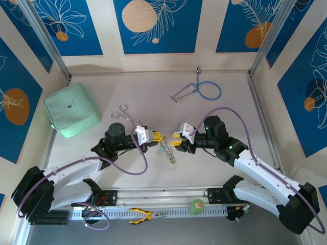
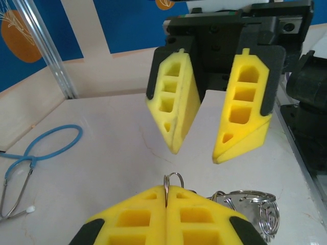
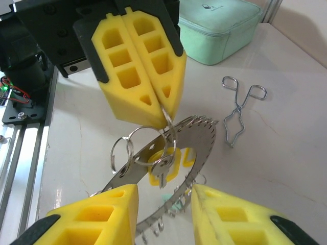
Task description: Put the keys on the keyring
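Your left gripper (image 3: 162,115) pinches the keyring (image 3: 204,145) only by a thin loop; your open right gripper (image 3: 163,193) may knock it free with one bump.

— What do your arms look like from where you sit?
— On my overhead feed, the left arm (image 1: 71,171) and the right arm (image 1: 260,171) are both white shells with black joints and black base blocks. A purple cable (image 1: 130,173) loops off the left one, and a second purple cable (image 1: 225,108) arcs over the right. I see a small green light (image 1: 231,148) on the right arm.
— And the fingers?
— The left gripper (image 2: 167,214) has bright yellow fingers (image 2: 133,219), wedge-shaped, with rows of square pockets moulded in and black plates behind them. The right gripper (image 3: 163,204) matches it, fixed to a boxy black housing (image 2: 240,20).
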You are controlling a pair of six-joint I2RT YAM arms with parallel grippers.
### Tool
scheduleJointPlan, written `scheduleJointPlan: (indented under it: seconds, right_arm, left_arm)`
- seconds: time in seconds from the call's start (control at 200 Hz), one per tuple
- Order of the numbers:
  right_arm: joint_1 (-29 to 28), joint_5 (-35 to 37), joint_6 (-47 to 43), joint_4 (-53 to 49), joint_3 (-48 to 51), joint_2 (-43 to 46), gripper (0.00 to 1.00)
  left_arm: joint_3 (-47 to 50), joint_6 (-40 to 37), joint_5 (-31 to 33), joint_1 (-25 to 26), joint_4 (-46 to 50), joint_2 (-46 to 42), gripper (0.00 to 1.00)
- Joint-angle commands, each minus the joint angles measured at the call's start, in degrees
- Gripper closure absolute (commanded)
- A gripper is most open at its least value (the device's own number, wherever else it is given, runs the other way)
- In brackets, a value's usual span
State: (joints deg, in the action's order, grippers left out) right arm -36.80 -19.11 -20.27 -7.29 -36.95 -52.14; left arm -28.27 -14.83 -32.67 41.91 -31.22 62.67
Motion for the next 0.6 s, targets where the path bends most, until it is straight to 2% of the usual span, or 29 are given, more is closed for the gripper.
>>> scheduleJointPlan:
  seconds: [0.0, 0.165, 0.38, 0.595]
  right_arm:
    - [-0.38, -2.4, -0.21, 1.92, -2.61, -1.2, 0.68]
    - [-0.47, -5.39, 0.27, 2.05, -3.87, -3.31, 0.73]
    - [-0.56, -5.72, 0.67, 2.28, -4.17, -5.19, 0.8]
    - [-0.64, -5.2, 0.85, 1.05, -5.5, -8.29, 0.92]
  left_arm:
    - [-0.5, -0.09, -2.72, 0.09, -3.04, -1.21, 1.0]
    - [-0.82, -0.47, -2.81, 0.07, -2.68, -1.02, 1.0]
    - [-1.31, -0.51, -3.14, 0.06, -2.69, -0.89, 1.0]
    - [-1.46, 0.15, -3.85, 0.03, -3.92, -1.0, 1.0]
